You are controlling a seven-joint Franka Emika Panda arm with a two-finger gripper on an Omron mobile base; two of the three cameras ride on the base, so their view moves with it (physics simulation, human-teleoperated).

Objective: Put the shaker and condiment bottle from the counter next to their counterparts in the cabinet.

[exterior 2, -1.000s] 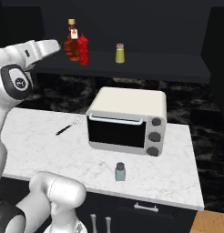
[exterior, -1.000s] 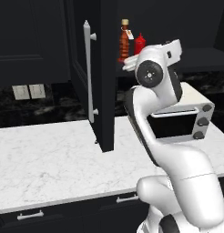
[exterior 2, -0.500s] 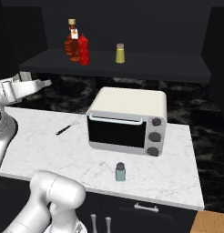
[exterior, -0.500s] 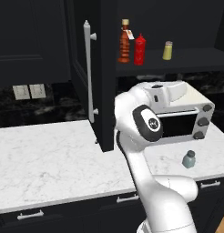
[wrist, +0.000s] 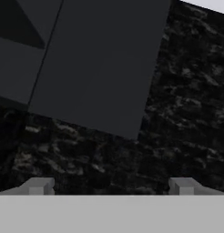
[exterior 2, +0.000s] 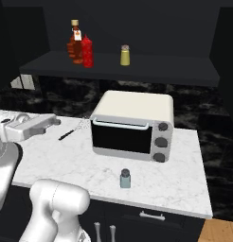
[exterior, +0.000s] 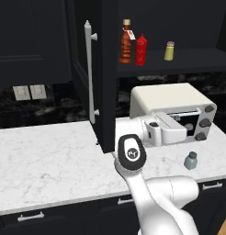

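— Two things to place; where are they?
— Small blue-grey shaker (exterior 2: 125,178) stands on the white marble counter (exterior 2: 71,158), before the toaster oven (exterior 2: 132,125). Ridged brown-orange bottle (exterior 2: 76,42) stands on the cabinet shelf (exterior 2: 151,69), beside the red squeeze bottle (exterior 2: 87,51).
— Jaws?
— Wide apart, empty.

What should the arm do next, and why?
Probably lower the open, empty gripper toward the shaker, which stands on the counter before the toaster oven; the condiment bottle already stands beside the red squeeze bottle.
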